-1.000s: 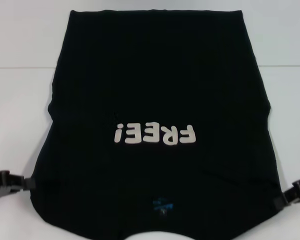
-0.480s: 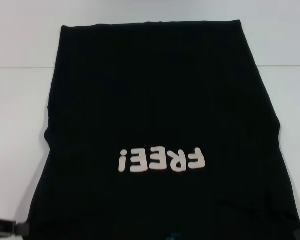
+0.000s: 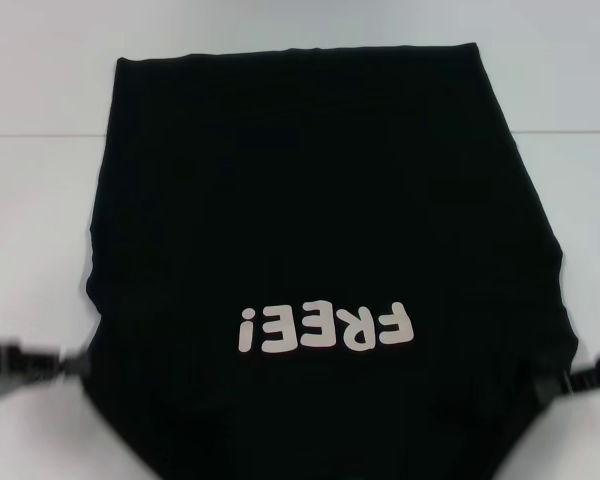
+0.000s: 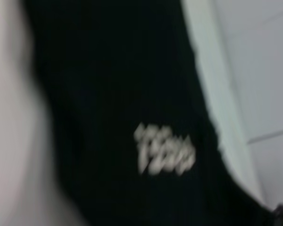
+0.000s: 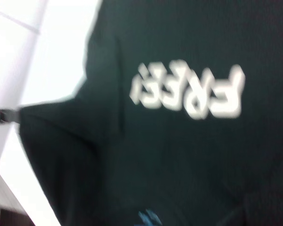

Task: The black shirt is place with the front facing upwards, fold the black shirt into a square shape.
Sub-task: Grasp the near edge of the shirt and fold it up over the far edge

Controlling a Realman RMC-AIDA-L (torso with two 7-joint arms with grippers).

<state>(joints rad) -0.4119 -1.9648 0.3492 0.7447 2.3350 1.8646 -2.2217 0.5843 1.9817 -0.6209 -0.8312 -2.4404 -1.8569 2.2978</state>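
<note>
Black shirt [image 3: 320, 220] partly on white desk [image 3: 40, 200], near end lifted, no square; left gripper [image 3: 68, 364], right gripper [image 3: 545, 385] clamped on sides.

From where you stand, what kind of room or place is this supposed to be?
Probably a lab or test bench, not a home: a bare white table holds only the black shirt, and the left gripper and right gripper are at its two side edges.
</note>
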